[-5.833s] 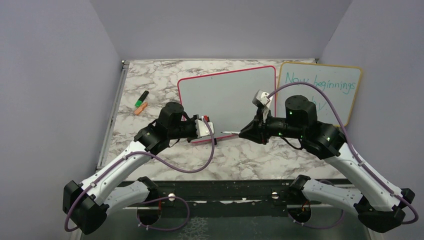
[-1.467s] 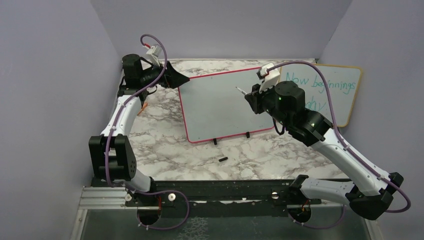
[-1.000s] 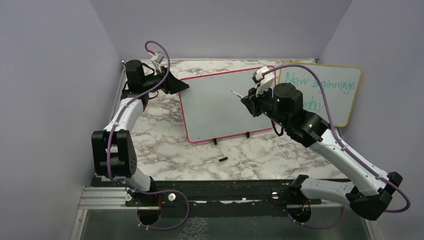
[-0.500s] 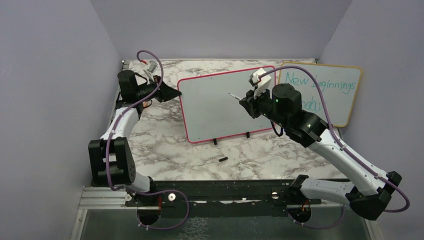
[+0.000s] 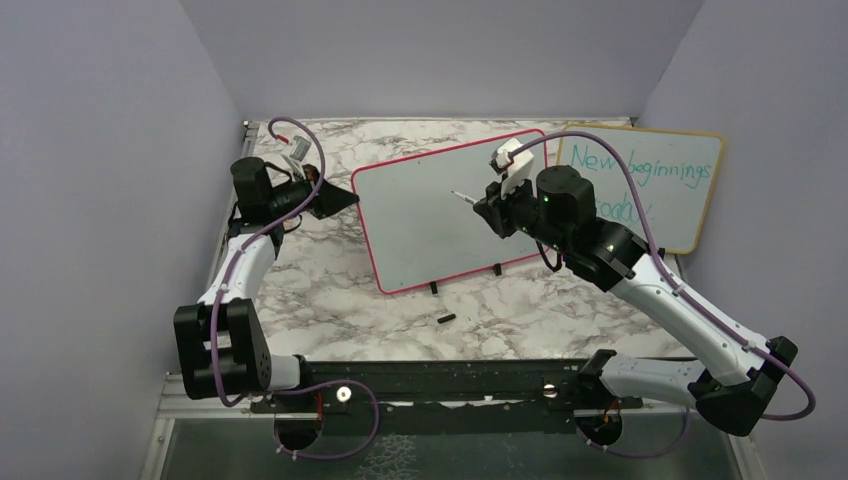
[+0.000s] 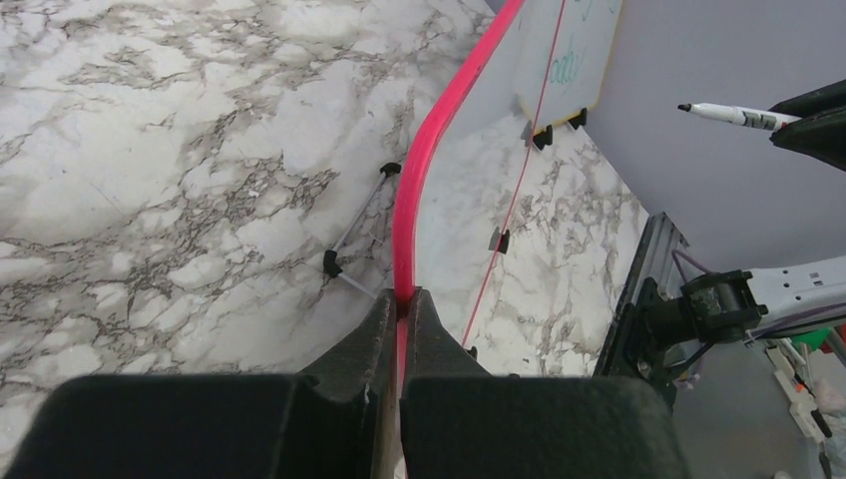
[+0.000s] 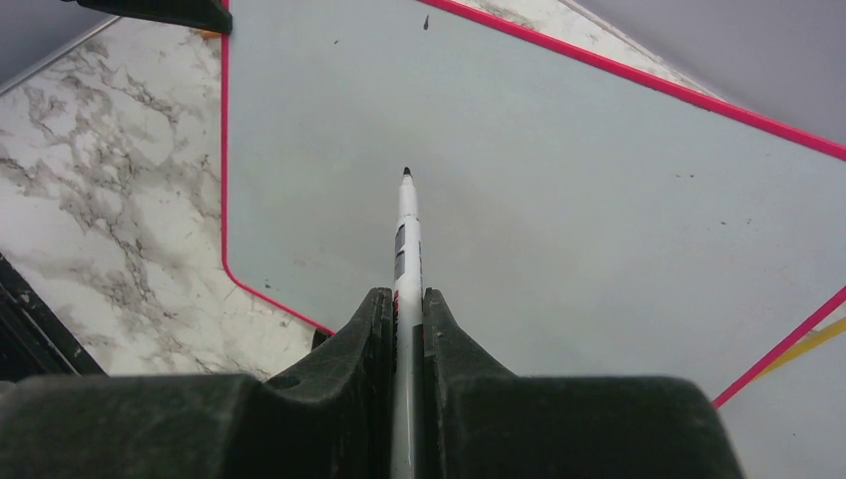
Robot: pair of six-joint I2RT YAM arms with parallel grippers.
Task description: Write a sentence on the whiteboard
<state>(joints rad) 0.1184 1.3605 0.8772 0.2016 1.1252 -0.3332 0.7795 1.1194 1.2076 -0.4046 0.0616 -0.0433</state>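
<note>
The whiteboard (image 5: 440, 210), red-pink framed and blank, stands tilted on small black feet in mid table. My left gripper (image 5: 350, 197) is shut on its top left corner; in the left wrist view the jaws pinch the red frame (image 6: 411, 230). My right gripper (image 5: 487, 210) is shut on a white marker (image 5: 463, 198), held in front of the board's upper middle. In the right wrist view the marker (image 7: 405, 225) points at the board face (image 7: 559, 200), its black tip well clear of it. No black sentence shows on the board.
A yellow-framed board (image 5: 650, 185) with teal writing leans at the back right, behind my right arm. A small black marker cap (image 5: 446, 319) lies on the marble in front of the whiteboard. Side walls stand close on both sides.
The left gripper has pulled the board's top left corner leftward and nearer, swinging the board. The right gripper with the marker has moved slightly left along the board's face.
</note>
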